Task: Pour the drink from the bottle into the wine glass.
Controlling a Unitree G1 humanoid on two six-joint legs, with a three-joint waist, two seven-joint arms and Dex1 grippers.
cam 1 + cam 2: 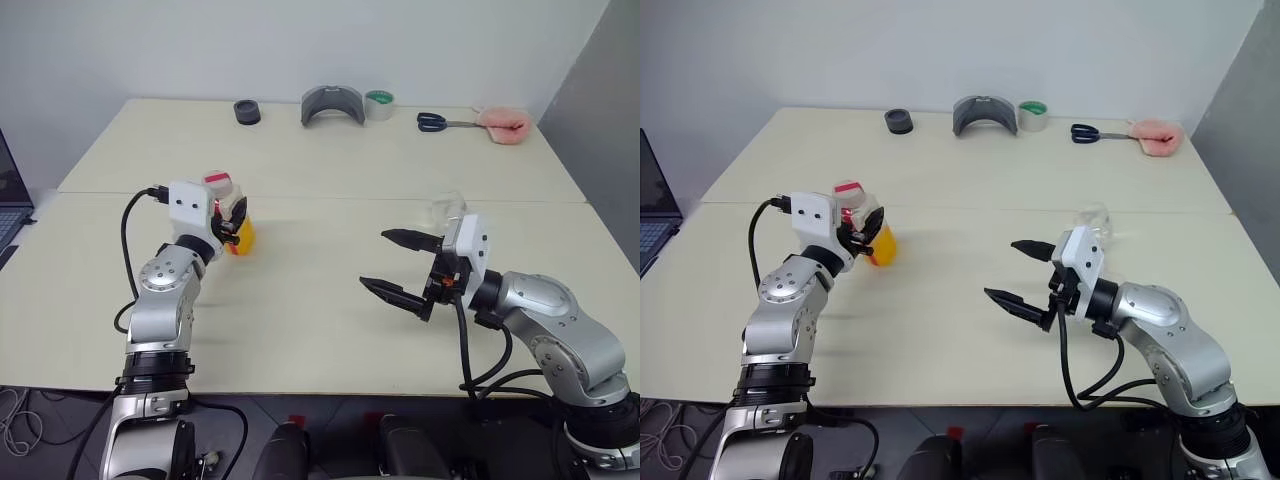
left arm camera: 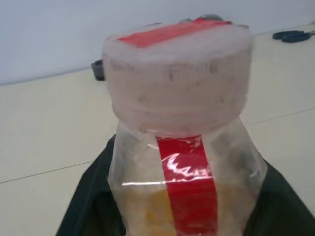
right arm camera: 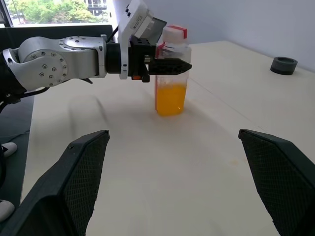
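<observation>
Head views
Bottles: one, a small clear plastic bottle (image 1: 232, 205) with a pinkish screw cap, upright on the left half of the cream table (image 1: 320, 320).
Drink: the orange-yellow drink (image 1: 883, 246) filled only the bottom part of the bottle.
My left gripper (image 1: 864, 232): closed on the bottle, one black finger on each side, above the liquid line.
My right gripper (image 1: 398, 267): spread wide and holding nothing, hovering over the table well apart from the bottle.
Wine glasses: one clear wine glass (image 1: 1092, 220), just behind my right wrist, partly hidden; I could not tell whether anything was in it.
Far edge, counted: one black round object (image 1: 247, 112), one grey curved piece (image 1: 332, 104), one roll of tape (image 1: 379, 104), one pair of scissors (image 1: 441, 122) with dark handles, one soft pink thing (image 1: 503, 125).
Left margin: the corner of one laptop (image 1: 12, 195).

Left wrist view
Bottle: close up, its cap broad, ribbed and frosted with a red strip across the top; a glossy red label strip ran down the clear wall.
Contents: yellow liquid showed low in the bottle.
My grip: dark fingers (image 2: 86, 206) pressed against both sides of the bottle.

Right wrist view
My right fingers (image 3: 74, 177): two, black, cross-hatched on the pads, standing far apart with bare table between them.
Bottle: standing upright across the table, orange liquid in its lower part, my left gripper clamped round its upper part.
Black round object: one, near the table's far edge.
</observation>
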